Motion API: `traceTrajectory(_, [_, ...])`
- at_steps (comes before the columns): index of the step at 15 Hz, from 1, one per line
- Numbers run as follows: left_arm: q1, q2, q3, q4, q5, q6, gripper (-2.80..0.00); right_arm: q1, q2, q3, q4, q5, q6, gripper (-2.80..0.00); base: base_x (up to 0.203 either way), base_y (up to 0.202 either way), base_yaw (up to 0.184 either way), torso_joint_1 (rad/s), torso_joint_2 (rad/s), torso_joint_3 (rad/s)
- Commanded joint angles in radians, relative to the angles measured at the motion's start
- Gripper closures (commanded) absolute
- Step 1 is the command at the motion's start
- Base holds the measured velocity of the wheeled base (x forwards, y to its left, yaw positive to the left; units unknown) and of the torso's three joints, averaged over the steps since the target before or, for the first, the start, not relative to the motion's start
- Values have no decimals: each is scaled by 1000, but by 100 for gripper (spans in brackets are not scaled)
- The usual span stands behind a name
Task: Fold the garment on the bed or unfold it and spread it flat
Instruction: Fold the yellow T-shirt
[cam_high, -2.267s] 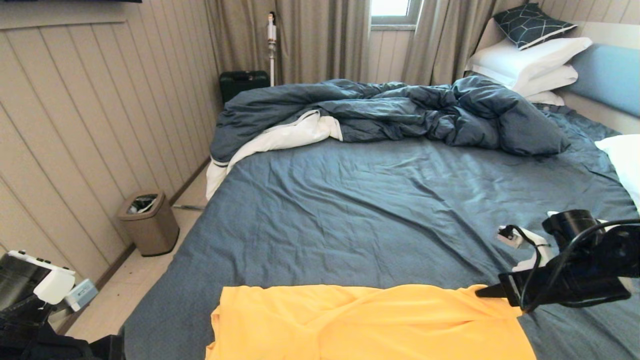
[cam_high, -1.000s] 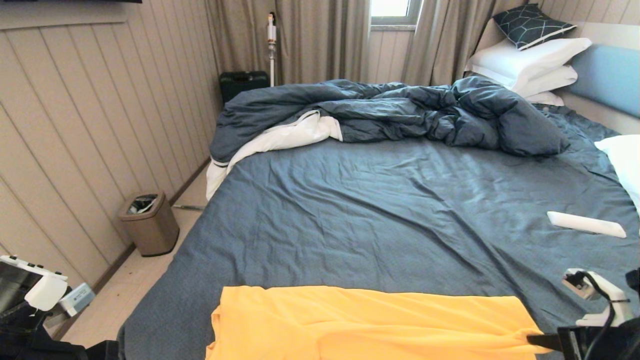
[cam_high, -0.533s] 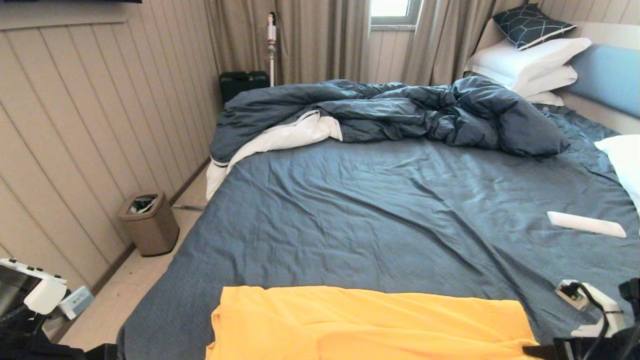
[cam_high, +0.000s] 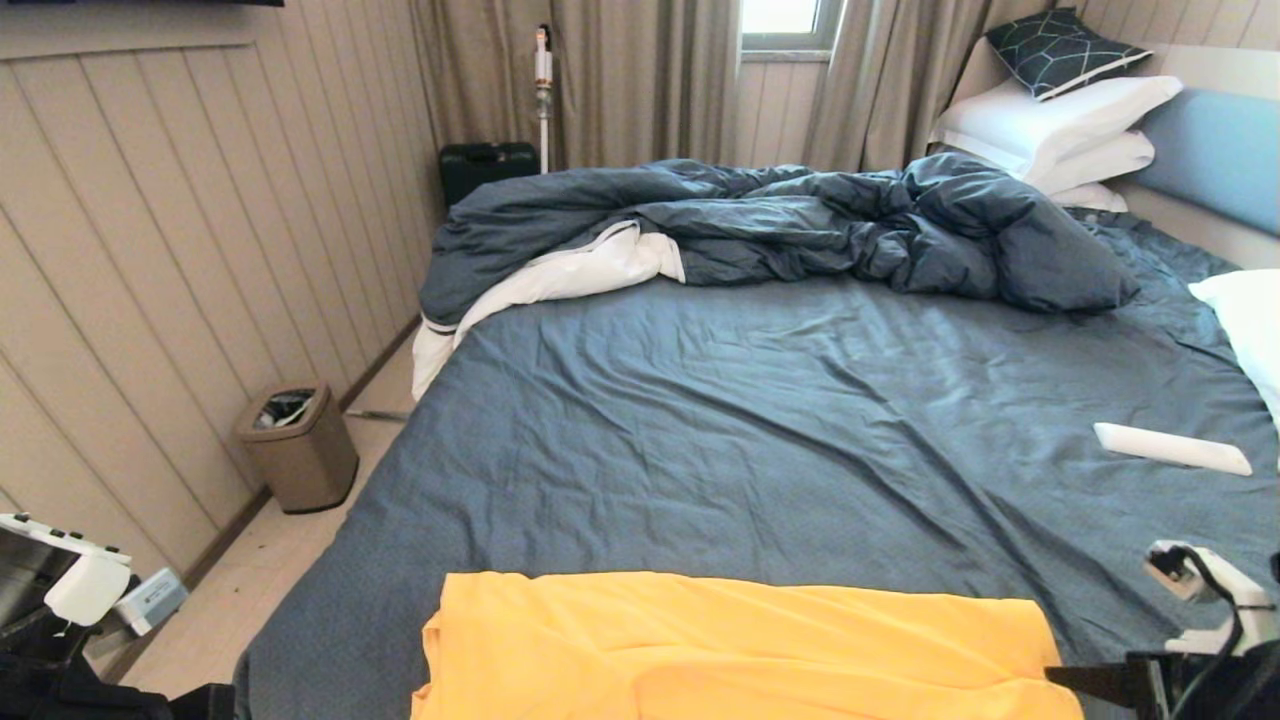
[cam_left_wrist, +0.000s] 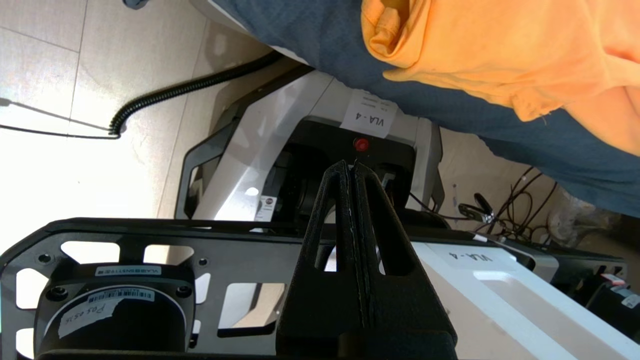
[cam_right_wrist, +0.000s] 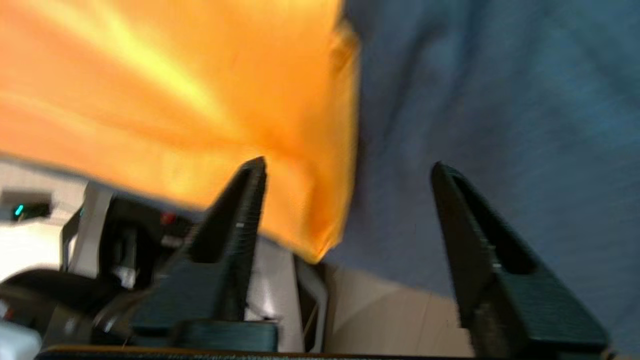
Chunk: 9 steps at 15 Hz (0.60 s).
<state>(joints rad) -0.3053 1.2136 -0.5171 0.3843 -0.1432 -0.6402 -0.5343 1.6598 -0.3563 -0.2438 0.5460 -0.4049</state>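
right gripper (cam_right_wrist: 345, 170) sits low at the near right corner of the bed (cam_high: 760, 440), fingers spread wide, holding nothing; one fingertip (cam_right_wrist: 252, 172) overlaps the garment's edge in the right wrist view, the other fingertip (cam_right_wrist: 442, 175) is over bare slate-blue sheet; contact with the cloth can't be judged; the garment (cam_high: 740, 650) lies just to the left of this gripper, yellow, spread along the near edge of the bed, mild wrinkles, plain side up, no print visible; its right corner hangs slightly past the mattress edge between the right gripper's fingers in the wrist view; in the head view only the right arm's dark wrist bracket, white cable fitting and a dark fingertip show at the bottom right corner, just beside the garment's right hem

left gripper (cam_left_wrist: 352, 167) is off the bed, over the floor beside the robot's base, fingers pressed together, nothing between them; the garment's left edge (cam_left_wrist: 500, 55) is ahead of and above it in the left wrist view, well apart, bunched a little where it lies on the sheet

ahead of the right gripper, further up the bed: a white remote-like bar (cam_high: 1170, 448) on the sheet; beyond that the duvet (cam_high: 800, 225), rumpled across the far side; white pillows (cam_high: 1060, 125) stacked by the headboard (cam_high: 1215, 150); bin (cam_high: 297, 445) on the floor by the wall, well to the left of both grippers
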Motion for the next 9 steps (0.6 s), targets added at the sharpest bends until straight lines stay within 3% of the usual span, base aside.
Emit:
traceTrajectory(1, [0, 4, -4, 2, 1, -4, 0, -4, 18, -28, 0, 3, 4, -280, 0, 0, 0, 0, 0, 0])
traceTrajectory(5, [0, 12, -21, -64, 3, 0, 0, 55, 24, -30, 2, 14, 35, -280, 0, 0, 0, 0, 0, 0])
traceTrajectory(8, [0, 51, -83, -81, 7, 9, 0, 153, -92, -48, 5, 13, 152, -280, 0, 0, 0, 0, 0, 0])
traceTrajectory(9, [0, 59, -108, -80, 7, 13, 0, 185, -137, -68, 16, 13, 200, 0, 0, 0, 0, 0, 0, 0])
